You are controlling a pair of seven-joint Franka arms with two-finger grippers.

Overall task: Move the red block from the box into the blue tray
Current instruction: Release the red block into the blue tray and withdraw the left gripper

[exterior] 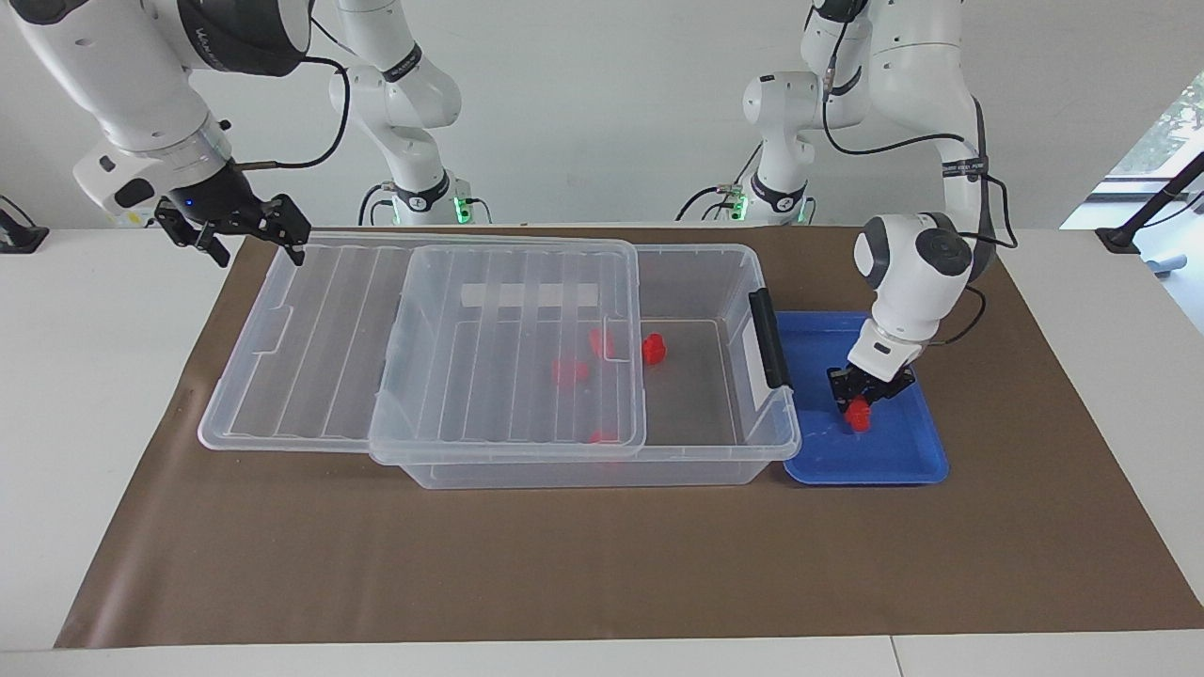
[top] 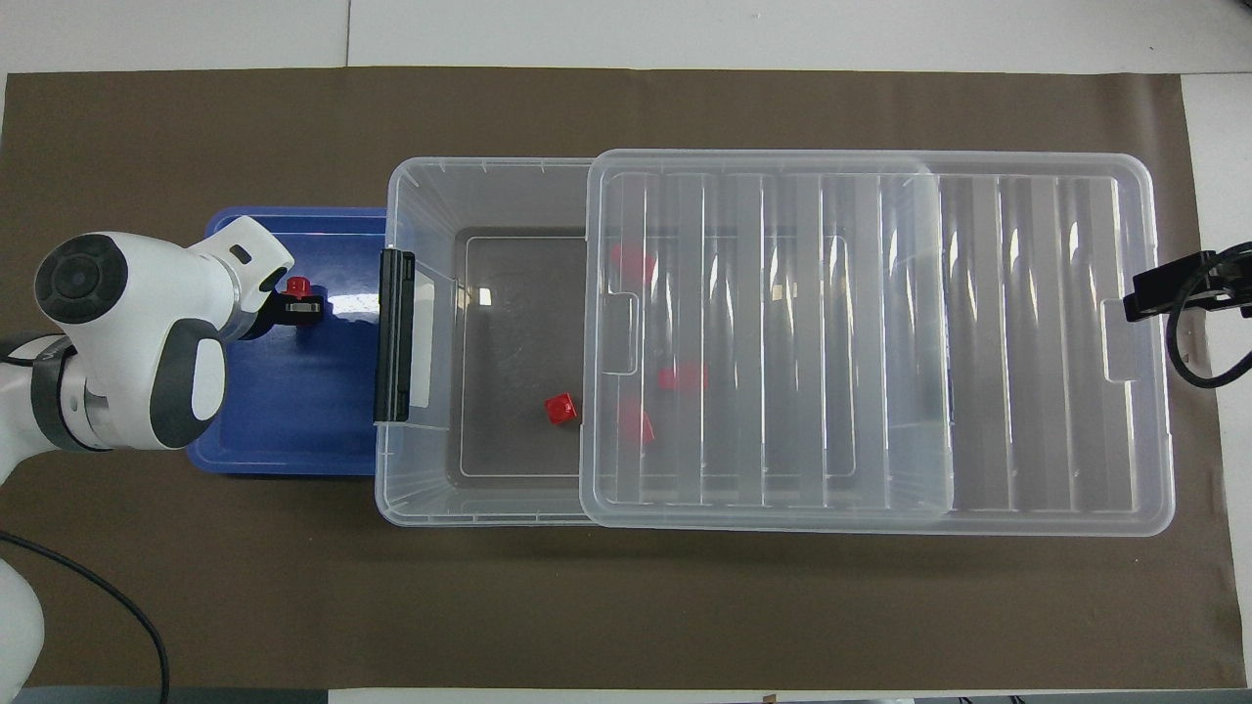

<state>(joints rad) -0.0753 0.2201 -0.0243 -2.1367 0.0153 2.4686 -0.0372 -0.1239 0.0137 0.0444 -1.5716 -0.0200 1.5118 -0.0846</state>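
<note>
Facing view, left gripper (exterior: 858, 400) clamped on red block (exterior: 857, 415) low in blue tray (exterior: 894, 461), tray rim touching box (exterior: 602, 461) by black latch (exterior: 769, 338), blank whitish label strip (exterior: 529, 295), lid (exterior: 320, 414) slid aside, right gripper (exterior: 246, 233) spread at lid's edge.

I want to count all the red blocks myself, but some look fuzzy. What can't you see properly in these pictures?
- Three red blocks under the ribbed lid of the box: blurred red patches in both views.
- Whether the red block in the left gripper touches the blue tray: too small.
- Right gripper at the lid's end: cut off by the overhead view's edge.
</note>
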